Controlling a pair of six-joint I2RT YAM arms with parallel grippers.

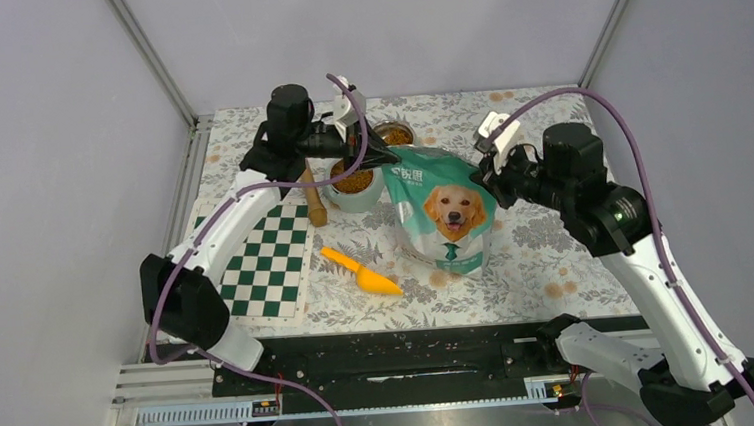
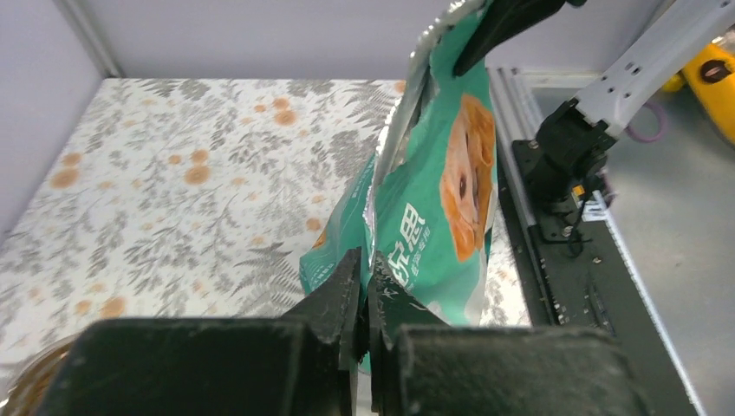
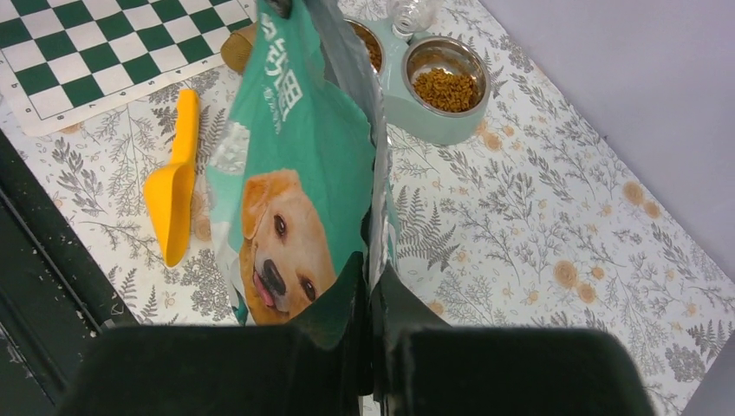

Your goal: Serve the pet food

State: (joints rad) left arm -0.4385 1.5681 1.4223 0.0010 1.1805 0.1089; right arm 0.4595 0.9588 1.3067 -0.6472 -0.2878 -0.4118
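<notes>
Both left tool (image 2: 365,264) and right tool (image 3: 371,273) grip, closed, the top corners of the teal-and-silver dog-print bag (image 1: 445,203); next, let go of it beside the teal steel-bowled feeder (image 3: 429,128) holding brown kibble pellets (image 3: 444,88).

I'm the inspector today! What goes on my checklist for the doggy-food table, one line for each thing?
Surface: flower-print cloth covers the table and lies flat.
Job's things: pet food sits in both metal bowls of the green feeder; the dog-picture bag is held upright.
Clutter: orange scoop lies on the cloth left of the bag; checkered mat lies at the left; wooden stick lies by the feeder.
Grippers: left gripper and right gripper are each shut on a top corner of the bag.
Cables: purple cables loop along both arms.
Surroundings: grey walls; black rail at the near edge.
</notes>
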